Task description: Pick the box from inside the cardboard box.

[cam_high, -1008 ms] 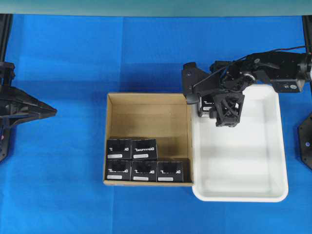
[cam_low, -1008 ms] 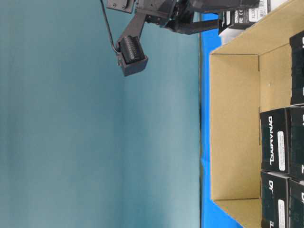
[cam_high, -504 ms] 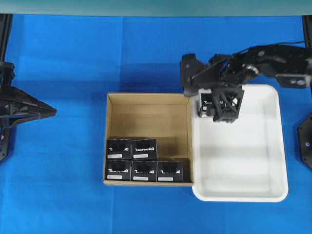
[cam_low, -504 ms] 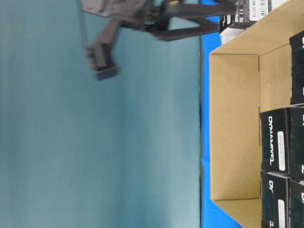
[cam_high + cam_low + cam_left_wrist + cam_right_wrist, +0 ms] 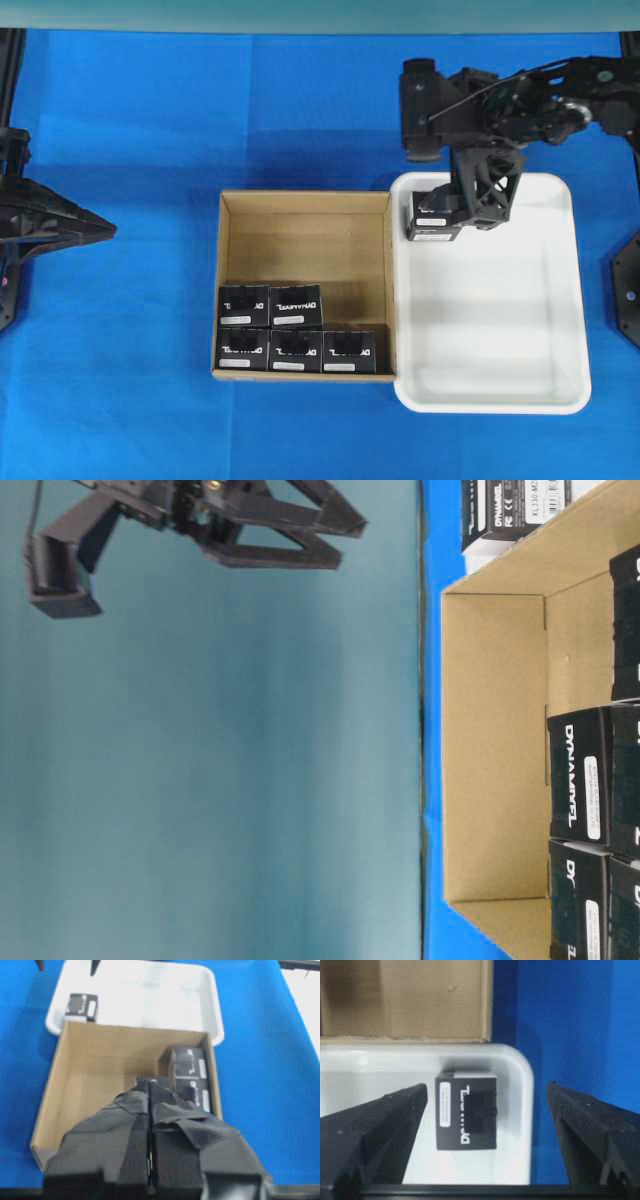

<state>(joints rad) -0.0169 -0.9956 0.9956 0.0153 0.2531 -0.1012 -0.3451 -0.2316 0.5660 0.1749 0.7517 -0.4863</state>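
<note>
The cardboard box (image 5: 300, 240) sits mid-table with several black cartons (image 5: 270, 305) packed along its front wall. One more black carton (image 5: 432, 222) lies alone in the far-left corner of the white tray (image 5: 500, 330). My right gripper (image 5: 480, 195) hangs above that carton, open and empty. In the right wrist view the carton (image 5: 466, 1110) lies free between the spread fingers (image 5: 380, 1125), touching neither. My left gripper (image 5: 150, 1091) is shut and empty, and looks over the cardboard box (image 5: 100, 1070) from the left edge (image 5: 105, 230).
The white tray stands against the cardboard box's right wall and holds only the one carton. The back half of the cardboard box is bare floor. Blue cloth covers the table all around. The table-level view shows the raised right gripper (image 5: 290, 525).
My right gripper has lifted up and back from the tray corner, leaving the black carton lying there. The left arm has not moved.
</note>
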